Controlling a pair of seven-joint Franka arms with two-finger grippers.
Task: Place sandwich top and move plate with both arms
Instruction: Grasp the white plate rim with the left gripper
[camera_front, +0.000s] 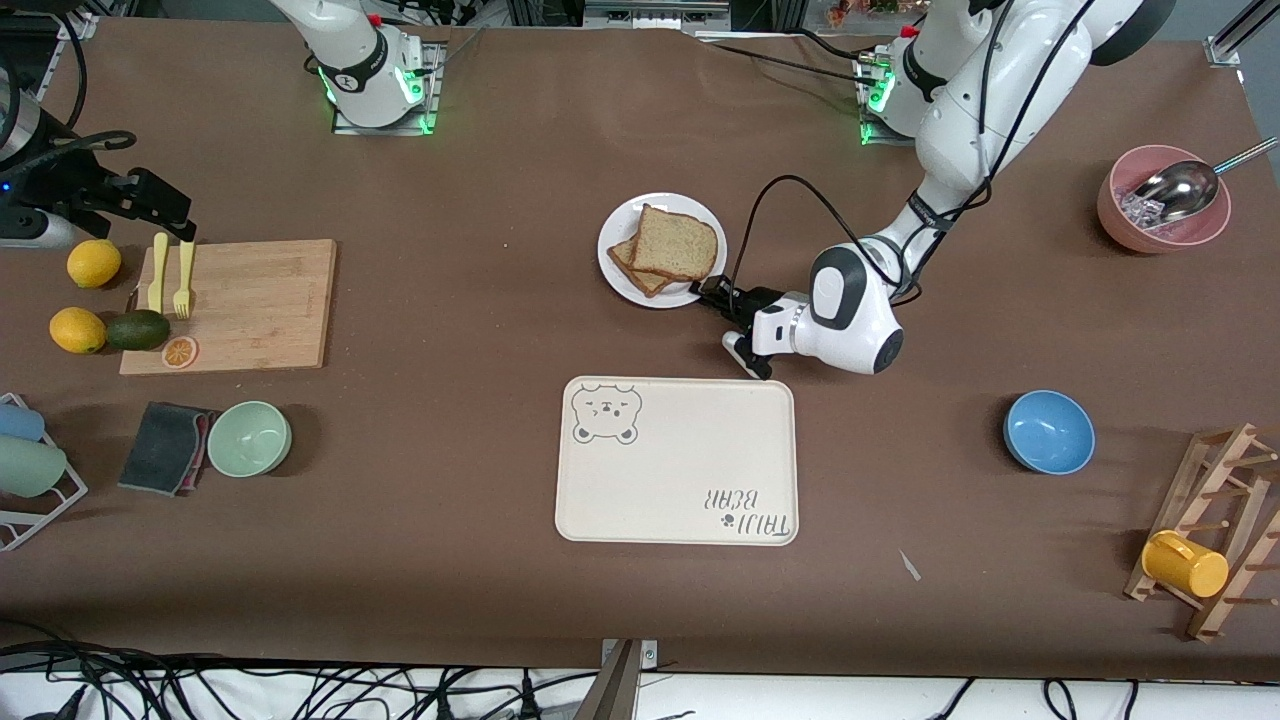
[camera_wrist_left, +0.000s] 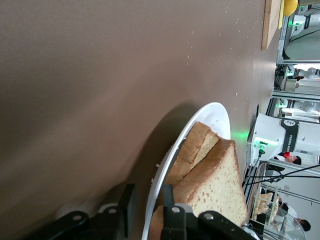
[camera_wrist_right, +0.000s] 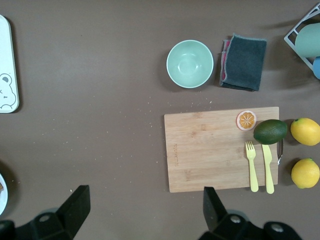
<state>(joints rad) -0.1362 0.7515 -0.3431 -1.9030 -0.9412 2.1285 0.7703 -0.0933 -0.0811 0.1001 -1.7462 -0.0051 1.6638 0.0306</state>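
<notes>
The cream bear-print tray (camera_front: 677, 461) is laid nearest the front camera on the brown table (camera_front: 480, 330), at its middle. Farther from that camera, toward the right arm's end of the table, a wooden cutting board (camera_front: 232, 305) is seen, carrying a yellow fork (camera_front: 184, 280) and a yellow knife (camera_front: 157, 273).

The plate (camera_front: 627, 262) is set farther from the front camera than the tray, near the table's middle. On it the sandwich top (camera_front: 677, 245) is stacked, skewed, upon a lower slice (camera_front: 634, 272), so that a corner of the lower slice is left showing.

The left arm is reached down low to the plate's rim on the side toward the left arm's end of the table. The left pincer (camera_front: 722, 296) is held part open with the rim taken between its jaws: in the left wrist view one finger (camera_wrist_left: 127, 202) is seen outside the plate (camera_wrist_left: 212, 116) and the other above it, against the bread (camera_wrist_left: 215, 185); whether the rim is pressed cannot be told.

The right pincer (camera_front: 172, 222) is held wide open and empty in the air over the cutting board's edge, with the fork (camera_wrist_right: 251, 170) and knife (camera_wrist_right: 268, 172) seen below it in the right wrist view. The right arm is waiting.

A blue bowl (camera_front: 1048, 431) is set toward the left arm's end, a green bowl (camera_front: 249, 438) toward the right arm's end.
</notes>
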